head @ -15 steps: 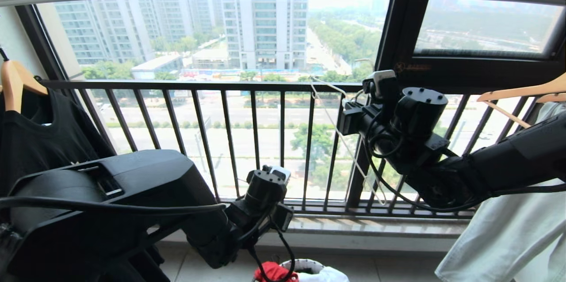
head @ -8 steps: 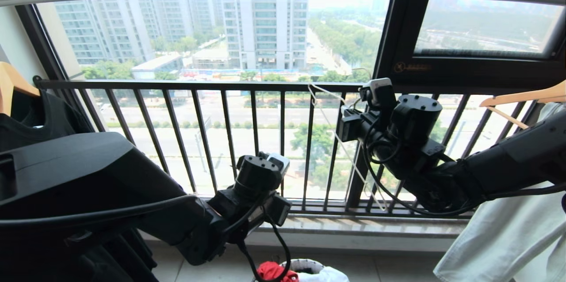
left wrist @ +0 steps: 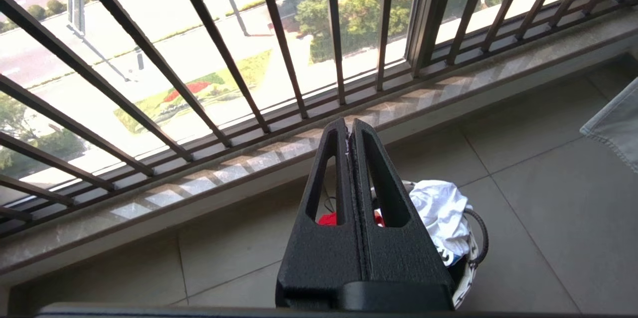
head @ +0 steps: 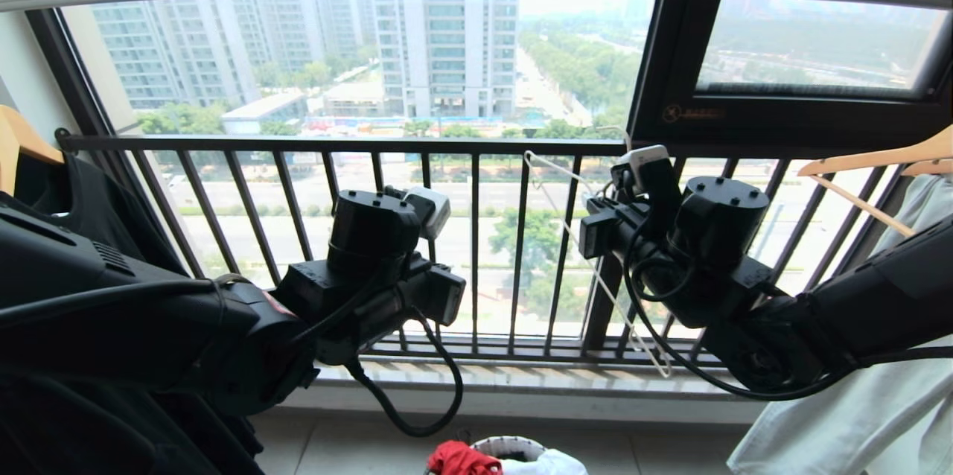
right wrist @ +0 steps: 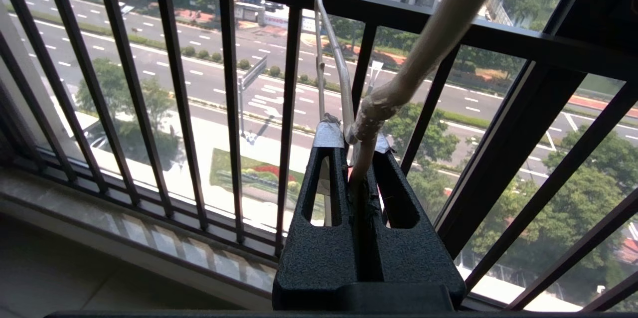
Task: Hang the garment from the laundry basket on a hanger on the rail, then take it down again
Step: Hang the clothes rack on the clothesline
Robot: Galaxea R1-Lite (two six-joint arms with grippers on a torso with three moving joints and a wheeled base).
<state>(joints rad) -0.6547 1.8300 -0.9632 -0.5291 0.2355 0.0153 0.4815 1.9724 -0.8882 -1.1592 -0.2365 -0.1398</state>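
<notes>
Dark barred window railing (head: 417,144) spans view; thick light wooden hangers (head: 867,162) far right, black T-shirt (head: 89,199) far left. Small round white black-patterned basket (left wrist: 471,253) on tiled floor below, red T-shirt (head: 461,458) bunched inside beside white garment (left wrist: 438,208). Left gripper (left wrist: 350,131) raised over basket, angled toward railing, fingers pressed together, empty. Right gripper (right wrist: 354,146) raised by railing, fingers pinching thin white wire hanger (right wrist: 344,93) at twisted neck.

Head camera faces the window railing (head: 476,146); both wrist cameras share it close.
</notes>
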